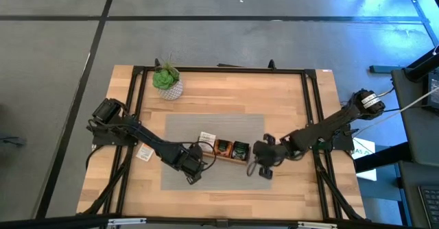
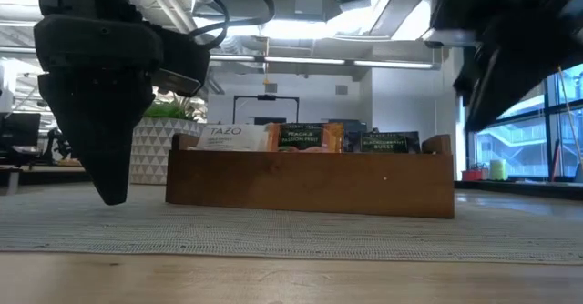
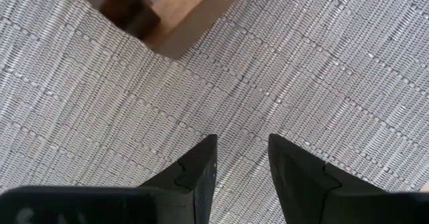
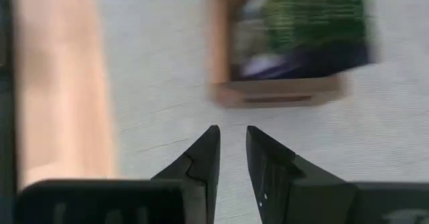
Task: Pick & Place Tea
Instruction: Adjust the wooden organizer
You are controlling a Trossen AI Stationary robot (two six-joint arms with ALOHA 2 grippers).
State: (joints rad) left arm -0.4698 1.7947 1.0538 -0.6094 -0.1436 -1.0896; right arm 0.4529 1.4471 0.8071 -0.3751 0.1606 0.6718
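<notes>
Both grippers, left (image 3: 241, 160) and right (image 4: 232, 150), hover empty with fingers slightly apart beside the tea-filled tray (image 1: 236, 159).

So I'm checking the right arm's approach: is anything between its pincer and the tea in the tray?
Nothing visible: only bare grey mat lies between the right pincer and the tray end holding the dark tea sachets.

Tea sachets (image 1: 223, 147) stand in the tray (image 1: 226, 156) on the mat (image 1: 206, 126).

tea sachets (image 1: 223, 147) (upright), filling tray (image 2: 310, 184)
</notes>
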